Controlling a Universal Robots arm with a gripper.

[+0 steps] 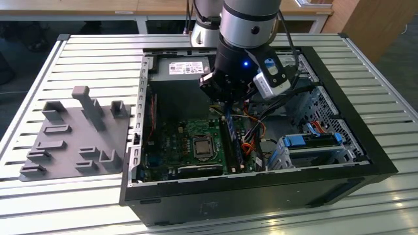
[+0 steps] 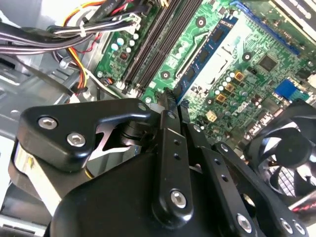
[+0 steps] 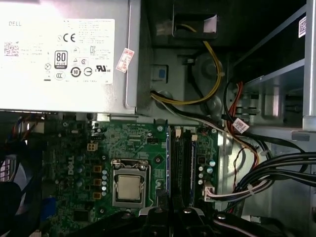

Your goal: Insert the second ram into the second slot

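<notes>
My gripper (image 1: 228, 108) hangs inside the open computer case, over the memory slots (image 1: 235, 147) to the exterior view's right of the processor socket (image 3: 129, 187). In the second wrist view its fingers (image 2: 168, 116) are drawn together at the gripper tip (image 2: 175, 98). The second ram (image 2: 202, 58), a dark board with black chips, runs straight out from between them. It lies in line with the slot nearest the socket. I cannot tell whether it is seated or just above. Black empty slots (image 2: 155, 42) lie beside it. The slot row (image 3: 180, 163) extends away from the gripper (image 3: 171, 210).
The grey power supply (image 3: 64, 54) fills the case's far end. Bundled cables (image 3: 266, 173) and a drive bay with blue clips (image 1: 313, 139) crowd the exterior view's right. A black fan (image 2: 286, 148) sits near the socket. A grey holder plate (image 1: 75, 137) lies outside the case.
</notes>
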